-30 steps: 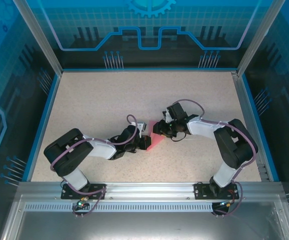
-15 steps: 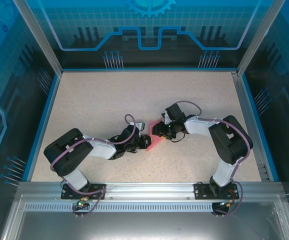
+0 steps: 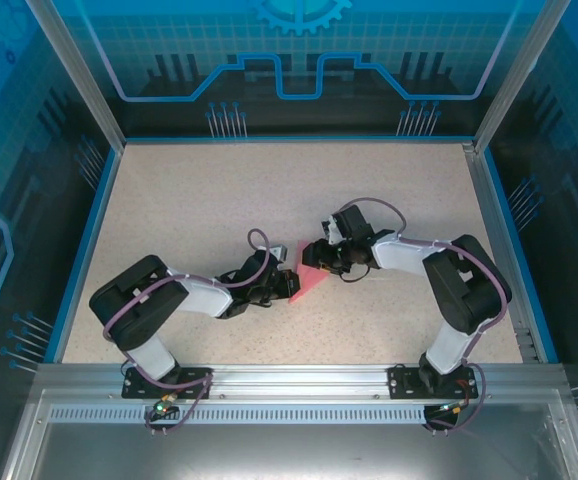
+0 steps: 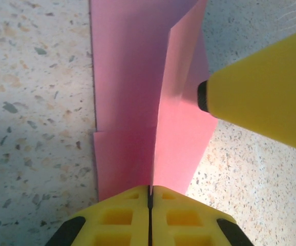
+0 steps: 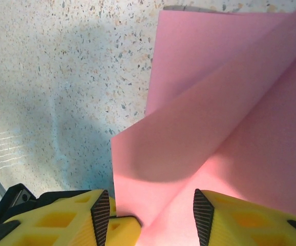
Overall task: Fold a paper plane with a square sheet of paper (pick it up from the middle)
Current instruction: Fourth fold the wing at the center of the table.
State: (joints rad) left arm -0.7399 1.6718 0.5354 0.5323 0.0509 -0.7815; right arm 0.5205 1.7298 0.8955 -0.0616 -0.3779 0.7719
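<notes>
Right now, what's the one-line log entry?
left claw: shut on folded pink paper | right claw: open, paper between the jaws

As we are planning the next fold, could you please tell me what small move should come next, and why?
Probably close the right tool on the pink paper: its jaws stand apart with a raised flap between them, while the left tool is shut on the crease, anchoring the sheet.

One folded pink sheet of paper (image 3: 312,281), one left pincer (image 4: 149,190), one right pincer (image 5: 151,211), one speckled table (image 3: 189,200).
</notes>
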